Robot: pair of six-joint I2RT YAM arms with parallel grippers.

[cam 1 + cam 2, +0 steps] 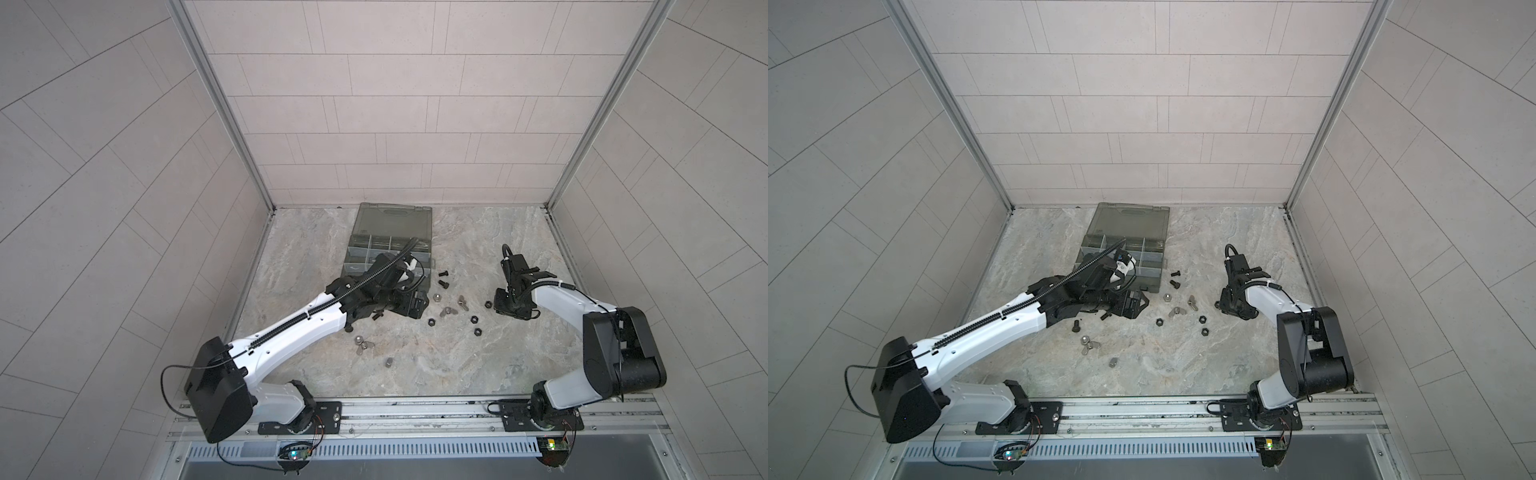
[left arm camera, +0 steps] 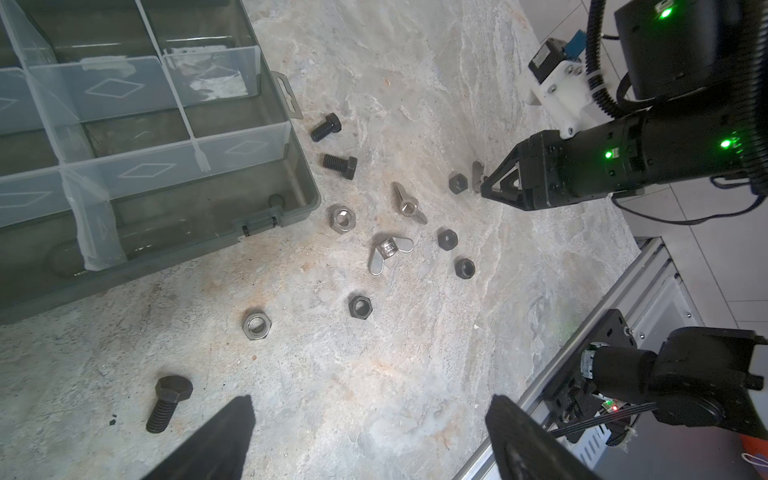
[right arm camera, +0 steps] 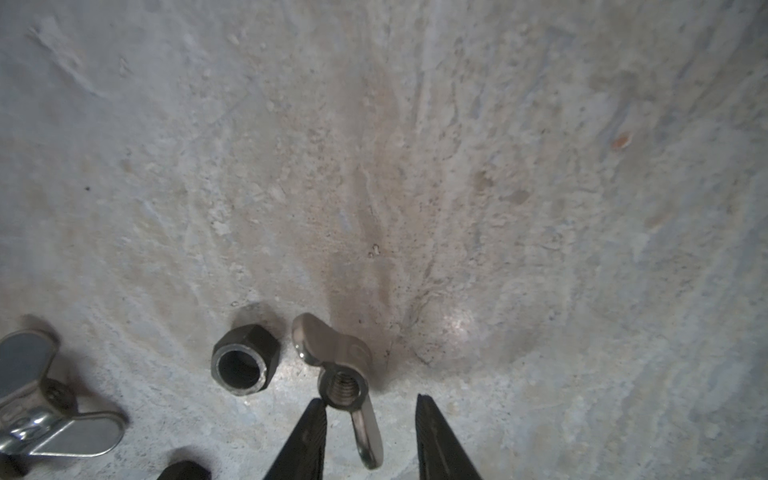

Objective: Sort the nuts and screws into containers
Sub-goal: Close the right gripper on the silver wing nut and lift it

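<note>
The organizer case [image 1: 365,257] lies open at mid-back, and its containers [image 2: 141,133] look empty. Two black screws [image 2: 340,165] lie beside its corner, a third [image 2: 168,401] nearer my left gripper [image 2: 372,400]. That gripper is open over bare table by the case's front corner [image 1: 415,306]. Black and silver nuts [image 1: 448,311] are scattered between the arms. My right gripper [image 3: 370,399] is open and low on the table, straddling a silver wing nut [image 3: 340,361]. One finger touches its barrel and the other stands off. A black hex nut [image 3: 245,361] lies just beside it.
The case's lid [image 1: 395,220] lies flat toward the back wall. More nuts, including a wing nut pair [image 1: 361,343] and a silver domed nut [image 1: 389,361], lie nearer the front. An aluminium rail [image 1: 415,409] borders the table's front edge. Tiled walls enclose three sides.
</note>
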